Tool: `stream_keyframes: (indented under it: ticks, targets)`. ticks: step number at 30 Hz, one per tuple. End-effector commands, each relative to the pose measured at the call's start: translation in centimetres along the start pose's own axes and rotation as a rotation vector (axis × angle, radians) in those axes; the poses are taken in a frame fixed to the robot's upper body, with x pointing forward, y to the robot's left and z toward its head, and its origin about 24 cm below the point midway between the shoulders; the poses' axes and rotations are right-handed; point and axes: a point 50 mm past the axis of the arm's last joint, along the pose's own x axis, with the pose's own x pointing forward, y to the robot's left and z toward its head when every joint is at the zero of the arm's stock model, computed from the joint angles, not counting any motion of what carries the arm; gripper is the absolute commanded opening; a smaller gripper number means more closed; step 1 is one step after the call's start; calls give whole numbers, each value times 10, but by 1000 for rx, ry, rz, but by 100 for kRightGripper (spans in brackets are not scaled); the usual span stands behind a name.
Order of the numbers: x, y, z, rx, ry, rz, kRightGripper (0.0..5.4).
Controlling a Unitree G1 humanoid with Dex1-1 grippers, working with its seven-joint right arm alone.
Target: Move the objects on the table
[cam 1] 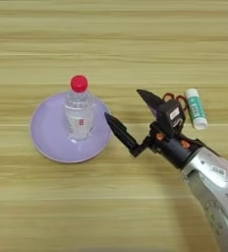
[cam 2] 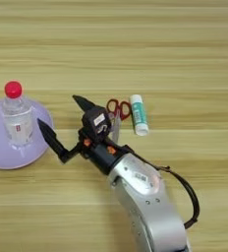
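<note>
- My tool (cam 1: 128, 114) is wide open and holds nothing.
- The bottle (cam 1: 79, 110) stands upright on the plate (cam 1: 44, 133), to the left of my tool, near its lower finger.

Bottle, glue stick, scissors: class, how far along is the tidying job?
Not done yet; the bottle stands upright on the plate. In hand: nothing; the gripper is open, empty, beside the plate. Left: the glue stick and scissors lie on the table.
</note>
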Motion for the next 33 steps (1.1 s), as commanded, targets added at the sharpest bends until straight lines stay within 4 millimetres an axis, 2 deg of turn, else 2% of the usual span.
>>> stream_keyframes:
  ticks: [1, 8, 33]
  targets:
    - [16, 14, 6, -18, -36, 46, 537]
    - [35, 19, 0, -19, -1, 63, 537]
    - [76, 8, -9, -80, 18, 115, 537]
